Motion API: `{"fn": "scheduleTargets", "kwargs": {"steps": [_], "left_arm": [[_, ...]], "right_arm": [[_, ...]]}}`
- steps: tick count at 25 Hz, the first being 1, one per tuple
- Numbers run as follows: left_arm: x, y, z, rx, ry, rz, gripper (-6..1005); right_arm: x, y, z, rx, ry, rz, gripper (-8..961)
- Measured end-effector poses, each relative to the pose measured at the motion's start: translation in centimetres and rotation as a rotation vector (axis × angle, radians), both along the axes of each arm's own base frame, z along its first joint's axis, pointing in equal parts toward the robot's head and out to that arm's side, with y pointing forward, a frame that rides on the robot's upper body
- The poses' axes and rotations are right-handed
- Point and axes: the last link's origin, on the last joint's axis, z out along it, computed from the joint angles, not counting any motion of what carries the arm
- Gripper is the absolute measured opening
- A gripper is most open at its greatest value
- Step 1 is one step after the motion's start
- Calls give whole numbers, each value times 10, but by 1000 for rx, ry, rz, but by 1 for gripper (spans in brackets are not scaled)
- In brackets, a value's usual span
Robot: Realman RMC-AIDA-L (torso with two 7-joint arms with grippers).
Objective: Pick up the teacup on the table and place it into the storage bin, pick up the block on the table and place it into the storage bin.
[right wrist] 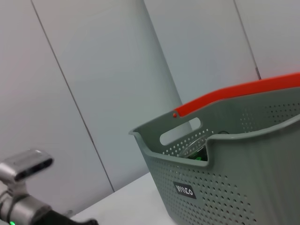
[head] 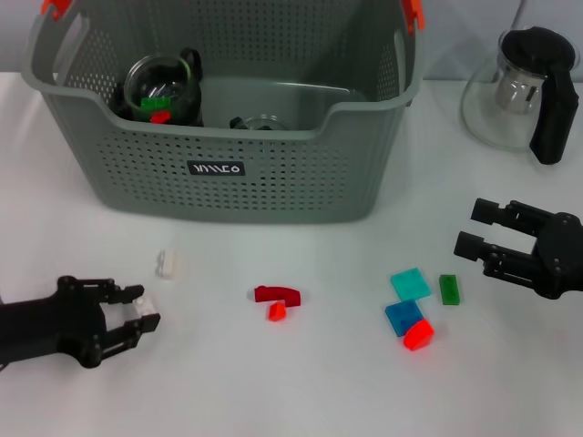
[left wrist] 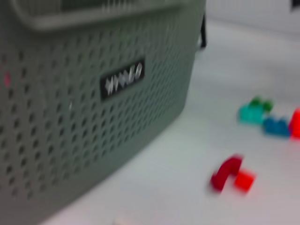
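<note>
Black label (head: 216, 168) with white lettering on front wall of storage bin (head: 273, 182); lettering stylised, not readable, looked like a short brand word. Same label caught in left wrist view (left wrist: 123, 78) and right wrist view (right wrist: 185, 190), still illegible. No other writing seen.

Surface: plain white table (head: 301, 382). Room: pale grey wall panels with thin vertical seams (right wrist: 93, 93) behind bin in right wrist view.

Left gripper (head: 146, 314) low over table at near left, fingers apart, a small white piece (head: 141, 308) between the tips; contact hard to judge. White block (head: 169, 264) just ahead of it, toward bin, apart from the tips. Dark red curved block (head: 278, 294) and small orange-red block (head: 277, 311) further off to its inner side, touching or nearly so.

Right gripper (head: 475, 229) hovered at near right, fingers spread, nothing between them. Cluster just inward of and below it: teal block (head: 411, 283), green block (head: 449, 289), blue block (head: 402, 316), red block (head: 419, 335).

Glass teacup (head: 157, 89) already inside bin, at its left end, green and red bits visible in it; second glass item (head: 260, 122) near bin middle. Glass teapot with black handle (head: 524, 86) beyond right gripper, beside bin.
</note>
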Motion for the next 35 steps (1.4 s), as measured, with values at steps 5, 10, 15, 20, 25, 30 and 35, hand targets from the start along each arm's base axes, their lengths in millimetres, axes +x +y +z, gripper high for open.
{"fn": "scheduleTargets", "kwargs": {"steps": [5,10,15,20,25,30,35], "left_arm": [[26,-6,38,4,-208,-114,423],[59,9,72,70,-427,-224,428],[92,37,92,194,-588,-317,433],[118,88,113,263,-574,-232,439],[145,136,119,232,-316,-37,444],[166,161,113,222,-26,89,450],[174,173,96,183,183,134,455]], "right_arm": [[0,0,0,0,0,0,760],[-1,0,0,-1,-1,3,760],[-1,1,0,1,-2,6,760],[-2,2,0,0,-1,9,760],[-2,2,0,-2,-1,11,760],[-2,2,0,0,-1,9,760],[-2,2,-1,3,-3,5,760]]}}
